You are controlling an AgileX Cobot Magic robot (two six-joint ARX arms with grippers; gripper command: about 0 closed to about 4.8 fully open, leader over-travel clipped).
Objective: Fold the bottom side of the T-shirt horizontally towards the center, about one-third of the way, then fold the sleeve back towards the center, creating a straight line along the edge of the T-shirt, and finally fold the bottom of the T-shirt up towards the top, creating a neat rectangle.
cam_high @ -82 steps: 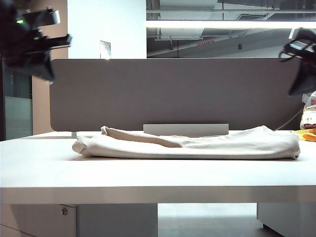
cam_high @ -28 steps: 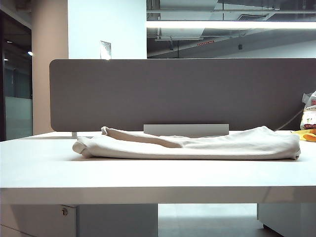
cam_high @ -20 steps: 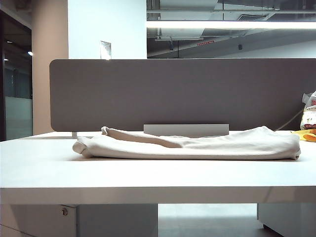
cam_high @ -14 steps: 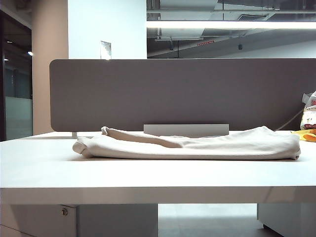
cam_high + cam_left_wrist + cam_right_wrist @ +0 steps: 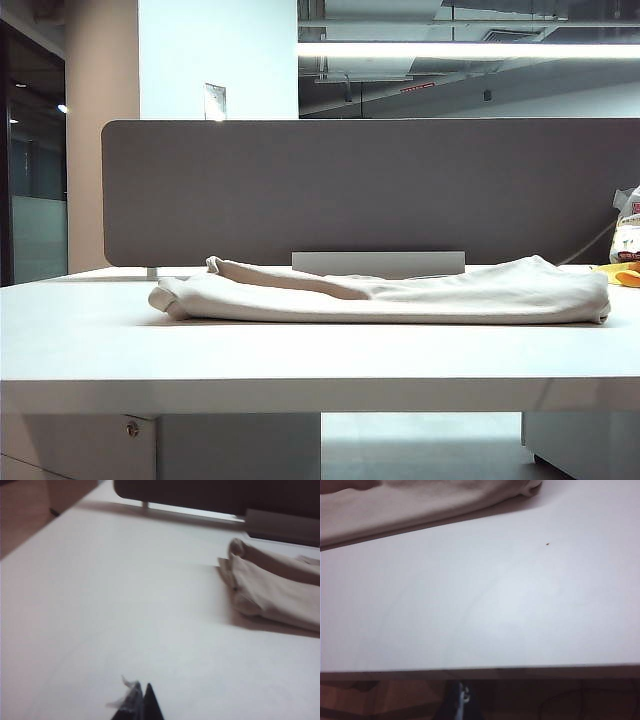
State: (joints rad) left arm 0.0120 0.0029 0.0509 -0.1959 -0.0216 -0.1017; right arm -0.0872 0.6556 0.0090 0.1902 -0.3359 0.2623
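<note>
The beige T-shirt (image 5: 400, 295) lies folded into a long, low bundle across the middle of the white table (image 5: 300, 365). Neither arm shows in the exterior view. In the left wrist view my left gripper (image 5: 142, 694) is shut with nothing held, hanging over bare tabletop well short of the shirt's rounded folded end (image 5: 270, 587). In the right wrist view my right gripper (image 5: 461, 696) is shut and empty, out past the table's front edge (image 5: 530, 668), with the T-shirt (image 5: 395, 505) far across the tabletop. I cannot make out the bottom or the sleeve in the folds.
A grey partition (image 5: 360, 190) stands behind the shirt with a low grey bar (image 5: 378, 263) at its foot. A yellow-and-white bag (image 5: 628, 235) and a yellow item (image 5: 620, 272) sit at the table's far right. A brown floor (image 5: 25, 515) lies beyond the table's side.
Both arms, seen at the top corners in the earliest frame, have left the exterior view. The T-shirt has kept its place and shape.
</note>
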